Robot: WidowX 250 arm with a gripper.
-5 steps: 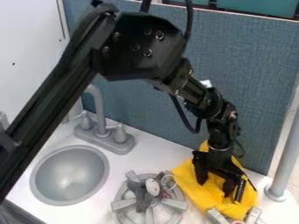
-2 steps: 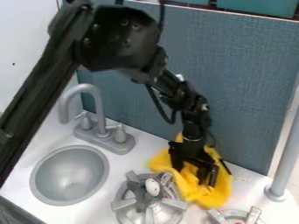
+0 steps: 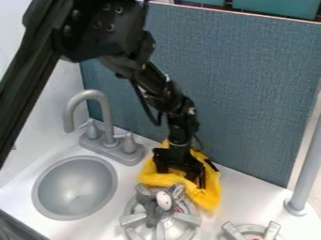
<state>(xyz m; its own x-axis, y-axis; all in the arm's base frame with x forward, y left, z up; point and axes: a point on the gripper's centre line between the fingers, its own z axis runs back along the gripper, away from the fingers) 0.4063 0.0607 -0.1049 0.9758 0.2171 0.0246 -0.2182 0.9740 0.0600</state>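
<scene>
Yellow cloth (image 3: 211, 190) and gripper (image 3: 177, 176) have both shifted toward the view's left since the earlier frames, along the foot of the blue panel (image 3: 251, 93); the cloth, spread flatter at first, now lies more bunched. You see your gripper hanging over the cloth and touching it, its fingers standing apart, with yellow fabric visible between them. Note the cloth's appearance: bright yellow, soft and crumpled, with shaded creases beneath the gripper, a rounded lobe at the view's left, a smoother flap slanting down at the right, and a raised fold behind the gripper. It rests on the white counter (image 3: 244, 190), between the panel and the near grey burner (image 3: 187, 218), its lower edge beside the burner's far side. On that burner you can make out a dark grey object (image 3: 150, 206) with a white oval part. To the view's left are the round grey sink (image 3: 75, 192) and the arched faucet (image 3: 91, 94); to the right, a second burner (image 3: 271, 230) and a grey post (image 3: 307, 164)
</scene>
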